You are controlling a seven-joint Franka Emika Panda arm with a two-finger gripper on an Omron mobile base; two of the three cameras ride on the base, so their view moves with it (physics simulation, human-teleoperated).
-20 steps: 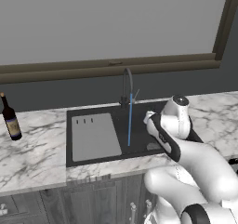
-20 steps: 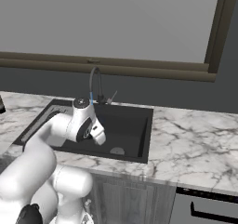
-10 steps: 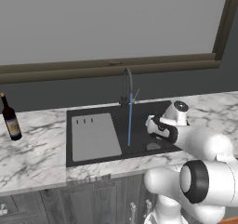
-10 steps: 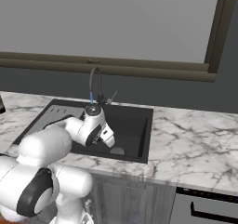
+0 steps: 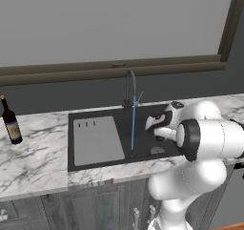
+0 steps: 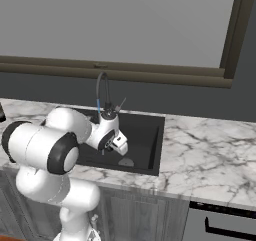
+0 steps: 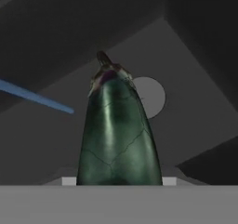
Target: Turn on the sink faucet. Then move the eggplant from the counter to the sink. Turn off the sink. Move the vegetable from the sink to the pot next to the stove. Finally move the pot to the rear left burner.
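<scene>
A dark green eggplant [image 7: 117, 135] with a purplish stem end rises from between my gripper's fingers in the hand view, and the gripper is shut on it. The gripper [image 5: 156, 127] [image 6: 120, 145] hangs low over the right part of the dark sink basin [image 5: 95, 141], above the round drain [image 7: 153, 97]. The curved faucet [image 5: 130, 83] stands at the sink's back edge. A thin blue water stream [image 5: 133, 124] falls from it, just left of the hand. The fingertips show on either side of the eggplant. The pot and the stove are out of view.
A dark bottle [image 5: 10, 121] stands on the marble counter [image 5: 33, 157] at the far left. In the right base view more marble counter [image 6: 210, 150] stretches right of the sink [image 6: 147, 130]. A window sill runs behind the faucet.
The arm has swung forward and down. The hand with the eggplant has sunk lower into the sink's right side, near the drain. The water keeps running.
</scene>
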